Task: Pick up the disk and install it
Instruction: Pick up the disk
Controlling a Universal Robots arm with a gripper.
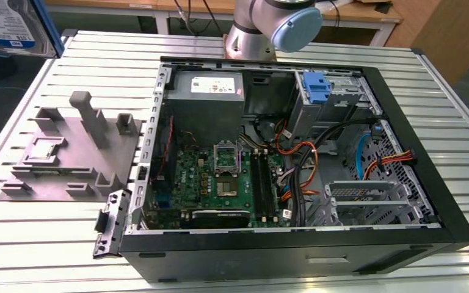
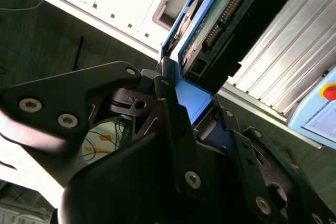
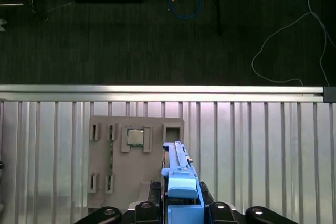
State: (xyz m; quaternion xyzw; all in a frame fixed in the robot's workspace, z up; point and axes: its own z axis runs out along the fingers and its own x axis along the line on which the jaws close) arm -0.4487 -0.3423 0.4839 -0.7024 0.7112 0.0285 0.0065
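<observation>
The disk (image 1: 10, 24), a silver drive with a white and blue label in a blue carrier frame, hangs high at the exterior view's upper left, off the table's corner. In the second wrist view my gripper (image 2: 191, 103) is shut on the disk's (image 2: 220, 9) blue frame, and the drive's green circuit board faces the camera. In the first wrist view the disk (image 3: 181, 182) stands edge-on between my black fingers (image 3: 220, 211), above the grey stand (image 3: 131, 161).
An open black computer case (image 1: 430, 183) lies on the slatted metal table (image 1: 47, 244), with a motherboard, cables and a bare blue bracket (image 1: 316, 88) inside. The grey stand (image 1: 71, 152) with upright posts sits beside the case on the exterior view's left. Dark floor lies beyond the table edge (image 3: 157, 92).
</observation>
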